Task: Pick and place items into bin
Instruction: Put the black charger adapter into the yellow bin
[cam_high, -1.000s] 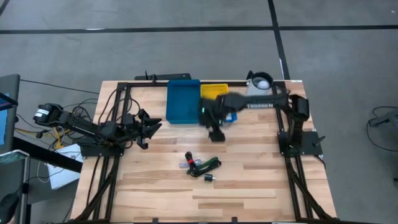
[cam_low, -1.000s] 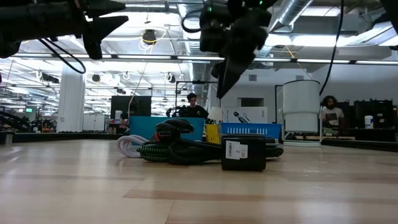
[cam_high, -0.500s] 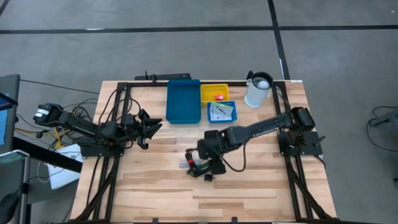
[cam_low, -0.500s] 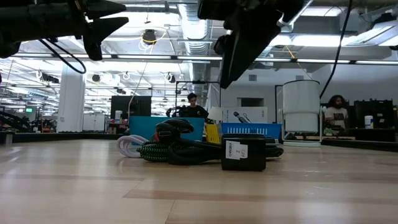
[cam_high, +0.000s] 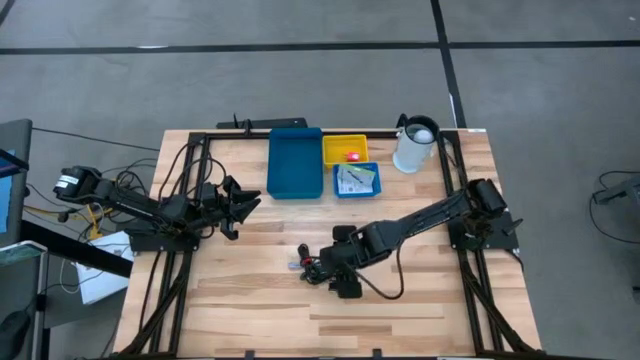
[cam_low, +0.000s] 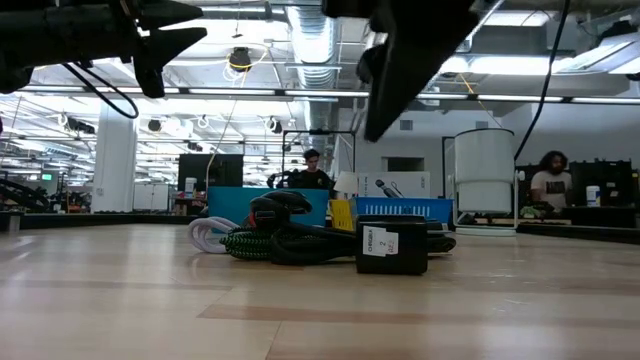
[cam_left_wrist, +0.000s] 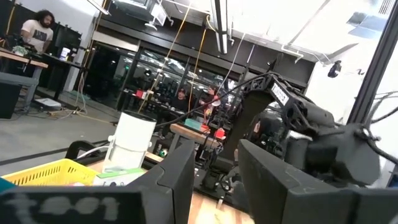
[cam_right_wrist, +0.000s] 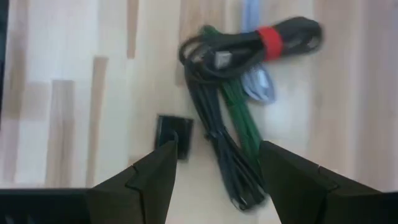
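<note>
Reaching for the next item is the step in hand: the right gripper (cam_right_wrist: 214, 168) hangs over the tangled bundle of green, black and white cables (cam_right_wrist: 239, 93), fingers spread apart and holding nothing. Just beside the bundle lies a small black block with a white label (cam_low: 391, 247), and the block looks like the nearer target, though the overhead view hides it under the wrist. Next, the gripper must drop and close, then carry to the small blue bin (cam_high: 357, 180) beyond the bundle. The right arm stretches long and low. The left gripper (cam_high: 243, 203) waits well away, fingers apart.
</note>
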